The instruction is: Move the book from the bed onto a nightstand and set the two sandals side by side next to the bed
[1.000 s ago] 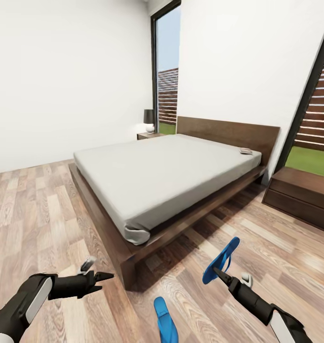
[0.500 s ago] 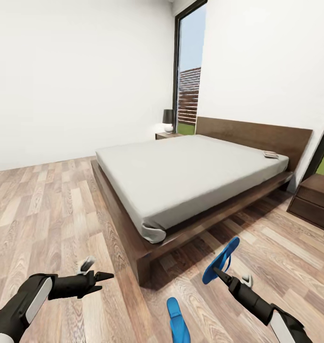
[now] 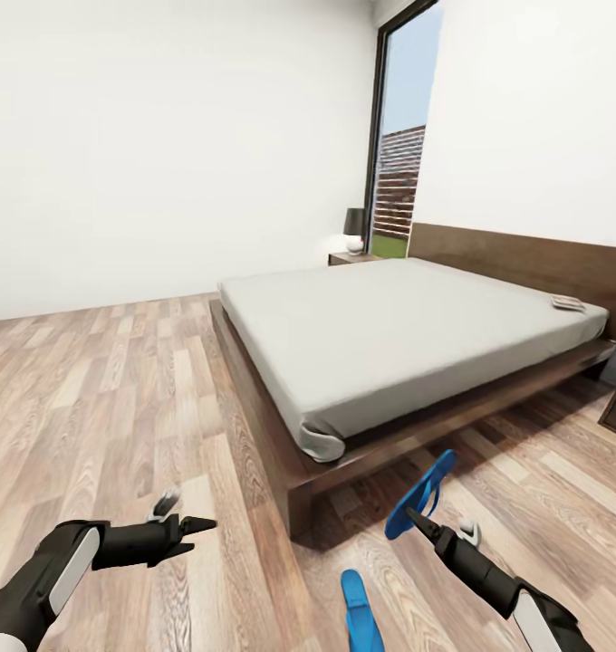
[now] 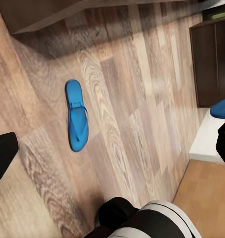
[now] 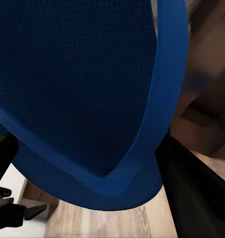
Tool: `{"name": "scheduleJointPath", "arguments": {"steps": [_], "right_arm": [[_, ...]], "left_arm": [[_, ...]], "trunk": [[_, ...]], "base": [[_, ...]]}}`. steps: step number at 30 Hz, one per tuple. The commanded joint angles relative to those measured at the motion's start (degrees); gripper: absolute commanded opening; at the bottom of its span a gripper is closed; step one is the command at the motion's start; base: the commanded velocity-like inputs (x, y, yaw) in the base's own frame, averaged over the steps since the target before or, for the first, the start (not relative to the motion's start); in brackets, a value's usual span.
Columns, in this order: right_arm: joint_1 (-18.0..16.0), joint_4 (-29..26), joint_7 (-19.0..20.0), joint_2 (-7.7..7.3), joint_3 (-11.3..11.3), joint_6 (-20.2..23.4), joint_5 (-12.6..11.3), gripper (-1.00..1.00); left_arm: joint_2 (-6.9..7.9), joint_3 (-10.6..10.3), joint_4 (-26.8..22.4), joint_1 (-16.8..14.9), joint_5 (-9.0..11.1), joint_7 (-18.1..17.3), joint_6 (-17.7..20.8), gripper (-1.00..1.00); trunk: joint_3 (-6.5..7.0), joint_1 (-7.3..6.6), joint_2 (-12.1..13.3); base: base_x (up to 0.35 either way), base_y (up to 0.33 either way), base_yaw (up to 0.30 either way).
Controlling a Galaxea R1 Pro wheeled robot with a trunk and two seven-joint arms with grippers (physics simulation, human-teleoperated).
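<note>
Sandals, 2, blue: 1 sandal [image 3: 421, 496] clamped in right gripper [image 3: 413, 518], raised off floor; second sandal [image 3: 361, 615] flat on floor [image 3: 118, 398] beside bed [image 3: 408, 335] corner. Book [image 3: 567, 303], apparently, on mattress far edge. Left gripper [image 3: 183, 520] spread, holding nothing.
</note>
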Motion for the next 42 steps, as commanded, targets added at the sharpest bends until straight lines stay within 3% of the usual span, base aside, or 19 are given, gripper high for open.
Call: {"name": "scheduleJointPath", "arguments": {"steps": [1, 22, 35, 42], "right_arm": [[-0.02, 0.01, 0.23, 0.00, -0.05, 0.55, -0.48, -1.00], [-0.02, 0.01, -0.05, 0.60, -0.08, 0.52, -0.29, -1.00], [-0.02, 0.01, -3.09, 0.86, -0.25, 0.18, 1.23, -1.00], [-0.02, 0.02, -7.53, 0.90, -0.31, 0.48, 2.51, -1.00]], "left_arm": [[-0.02, 0.11, 0.02, -0.04, -0.18, -0.27, 0.20, 1.00], [-0.17, 0.73, 0.28, -0.04, -0.37, -0.12, 0.03, 1.00], [-0.41, 0.75, 0.37, -0.04, -0.24, -0.17, 0.02, 1.00], [-0.73, 0.79, 0.37, -0.04, -0.15, -0.18, 0.06, 1.00]], "trunk": [[-0.05, -0.01, -0.02], [-0.05, -0.01, -0.02], [-0.05, -0.01, -0.02], [-0.05, -0.01, -0.02]], "base": [[0.000, 0.000, 0.122], [0.000, 0.000, 0.013], [0.000, 0.000, 0.000], [0.000, 0.000, 0.000]]}}
